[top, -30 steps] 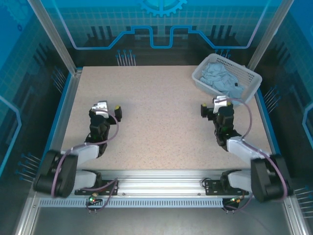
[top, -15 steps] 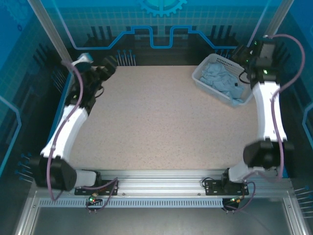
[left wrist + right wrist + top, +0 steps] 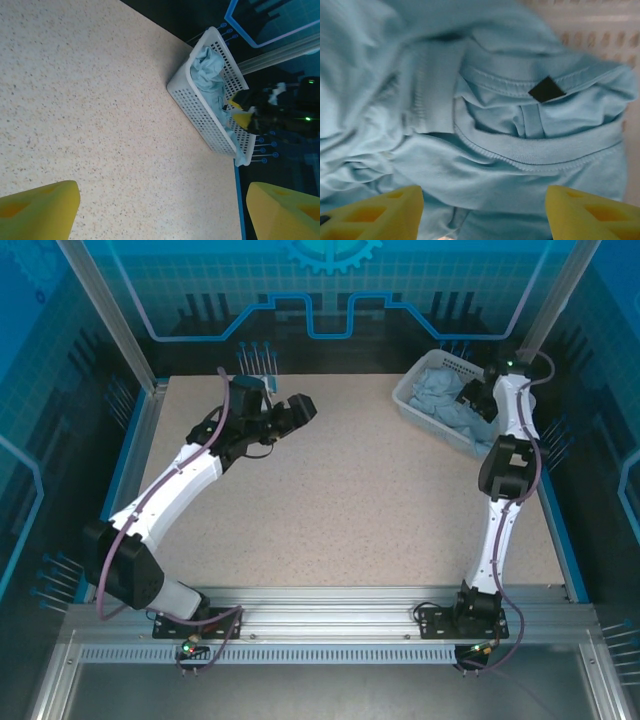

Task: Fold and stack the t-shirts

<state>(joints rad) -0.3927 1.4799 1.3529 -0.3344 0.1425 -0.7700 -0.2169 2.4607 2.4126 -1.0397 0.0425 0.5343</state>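
Now | right gripper (image 3: 482, 210) spread apart, holding nothing, close over the t-shirts (image 3: 485, 125) | left gripper (image 3: 160, 210) also spread, holding nothing, above the table (image 3: 330, 500) | t-shirts crumpled in the basket (image 3: 200, 112), far right corner | table speckled beige, blue walls (image 3: 330, 290) around

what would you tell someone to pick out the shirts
Start at the speckled beige table and go to its far right corner, where a white lattice basket sits. The t-shirts are heaped inside it, with the open right claw poised over them. They are pale blue crumpled cloth, unlike the rigid white basket.
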